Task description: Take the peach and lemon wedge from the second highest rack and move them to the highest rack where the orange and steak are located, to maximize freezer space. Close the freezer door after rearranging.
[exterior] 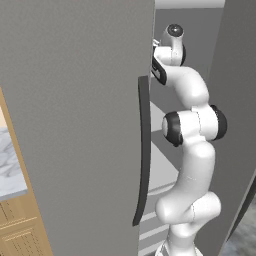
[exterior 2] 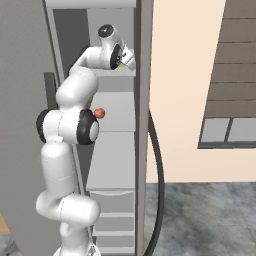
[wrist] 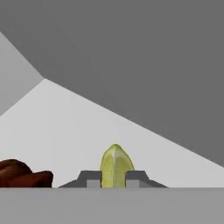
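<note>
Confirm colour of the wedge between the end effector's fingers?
Yellow-green, paler along its centre ridge: the lemon wedge, clearest in the hand view.

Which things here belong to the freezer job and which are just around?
Job:
- lemon wedge, between the fingers of the hand
- steak
- peach
- highest rack
- freezer door

Around:
- window
- wooden cabinet

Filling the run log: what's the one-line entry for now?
hand: shut on lemon wedge, over top rack | steak: beside | peach: rack below | door: open
</note>
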Tool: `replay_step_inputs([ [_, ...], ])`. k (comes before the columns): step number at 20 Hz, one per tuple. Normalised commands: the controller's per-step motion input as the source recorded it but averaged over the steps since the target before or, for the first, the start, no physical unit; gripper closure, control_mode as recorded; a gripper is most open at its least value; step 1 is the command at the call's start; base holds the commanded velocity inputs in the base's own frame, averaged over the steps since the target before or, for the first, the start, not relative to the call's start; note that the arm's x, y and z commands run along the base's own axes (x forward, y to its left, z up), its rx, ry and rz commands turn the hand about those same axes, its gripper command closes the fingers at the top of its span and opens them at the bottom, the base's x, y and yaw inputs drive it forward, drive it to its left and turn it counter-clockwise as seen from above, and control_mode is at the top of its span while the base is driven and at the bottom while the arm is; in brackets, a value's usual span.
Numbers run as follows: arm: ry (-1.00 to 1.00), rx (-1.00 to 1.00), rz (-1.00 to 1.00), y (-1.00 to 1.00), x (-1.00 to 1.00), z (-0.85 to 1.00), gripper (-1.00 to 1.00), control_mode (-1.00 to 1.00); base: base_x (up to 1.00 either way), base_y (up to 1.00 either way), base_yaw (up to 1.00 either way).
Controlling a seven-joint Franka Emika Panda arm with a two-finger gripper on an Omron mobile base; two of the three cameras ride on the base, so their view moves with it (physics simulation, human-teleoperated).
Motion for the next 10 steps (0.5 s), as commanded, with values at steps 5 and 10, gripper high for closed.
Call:
replay_step_inputs([
  [5,0.04,0.00,0.00,0.00,0.23,-0.32,-1.00,-1.00,0.00,0.00,0.00],
  [10,0.00,0.00,0.00,0.00,0.08,-0.11,-1.00,-1.00,0.00,0.00,0.00],
])
